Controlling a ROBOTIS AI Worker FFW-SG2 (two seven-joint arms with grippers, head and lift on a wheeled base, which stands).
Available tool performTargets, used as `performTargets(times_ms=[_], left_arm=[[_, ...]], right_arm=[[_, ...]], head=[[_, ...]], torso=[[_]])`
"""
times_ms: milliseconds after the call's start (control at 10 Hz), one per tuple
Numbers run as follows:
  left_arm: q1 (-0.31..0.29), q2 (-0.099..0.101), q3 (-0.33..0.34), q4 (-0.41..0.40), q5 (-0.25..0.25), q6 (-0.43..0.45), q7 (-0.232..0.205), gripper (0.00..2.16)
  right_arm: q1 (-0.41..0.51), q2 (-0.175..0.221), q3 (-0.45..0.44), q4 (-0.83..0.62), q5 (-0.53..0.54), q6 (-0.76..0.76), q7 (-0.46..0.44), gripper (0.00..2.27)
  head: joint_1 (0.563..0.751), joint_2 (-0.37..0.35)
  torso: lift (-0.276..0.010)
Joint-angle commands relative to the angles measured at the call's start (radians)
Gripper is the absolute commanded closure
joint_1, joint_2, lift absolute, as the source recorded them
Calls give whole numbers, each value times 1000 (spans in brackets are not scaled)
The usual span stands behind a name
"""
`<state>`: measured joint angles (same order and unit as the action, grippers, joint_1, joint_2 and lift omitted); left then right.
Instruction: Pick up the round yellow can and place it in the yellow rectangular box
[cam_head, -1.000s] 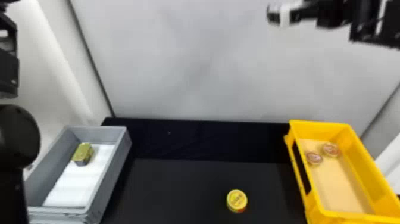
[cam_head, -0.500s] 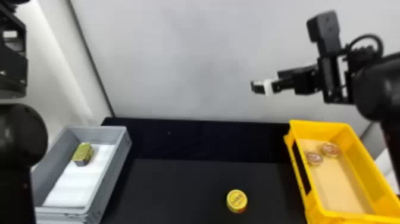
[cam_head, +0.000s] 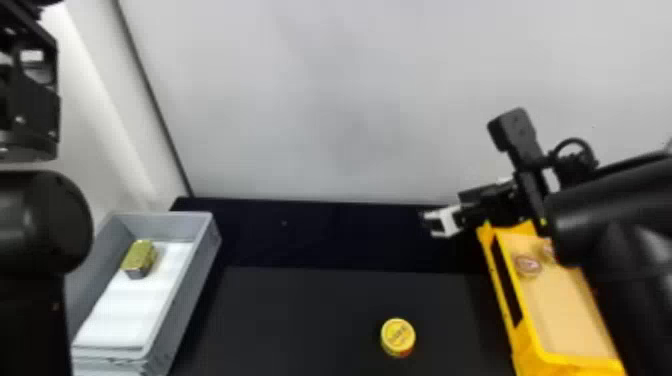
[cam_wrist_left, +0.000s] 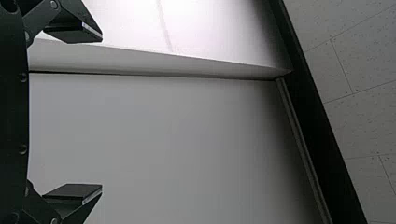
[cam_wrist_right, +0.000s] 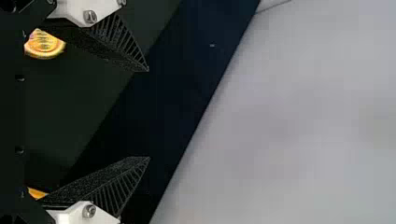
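Can (cam_head: 398, 336) on black table (cam_head: 300, 320), left gripper (cam_wrist_left: 102, 112) and right gripper (cam_head: 429, 225) both empty, fingers (cam_wrist_right: 102, 179) spread wide

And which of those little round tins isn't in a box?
The round yellow can, standing on the black table. The other two round tins, with pinkish tops, are inside the yellow box.

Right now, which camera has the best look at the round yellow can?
Head view: the round yellow can stands unobstructed on the black table, lid and some side visible. Right wrist view catches part of it, the rest behind the right claw.
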<state>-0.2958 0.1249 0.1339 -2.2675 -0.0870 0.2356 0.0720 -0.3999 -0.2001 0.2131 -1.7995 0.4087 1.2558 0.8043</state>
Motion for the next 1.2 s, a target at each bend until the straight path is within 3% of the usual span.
performTargets(times_ms=[0, 800, 1100], left_arm=[[0, -1, 1, 3, 3, -4, 0, 140], [1, 9, 1, 20, 13, -27, 0, 140], [-2, 9, 0, 20, 15, -27, 0, 140]], right_arm=[[62, 16, -1, 78, 44, -57, 34, 116], [82, 90, 20, 473, 32, -310, 87, 107], [75, 90, 48, 529, 20, -358, 94, 96]], head=[[663, 54], [663, 54], [663, 54]], torso=[[9], [9], [9]])
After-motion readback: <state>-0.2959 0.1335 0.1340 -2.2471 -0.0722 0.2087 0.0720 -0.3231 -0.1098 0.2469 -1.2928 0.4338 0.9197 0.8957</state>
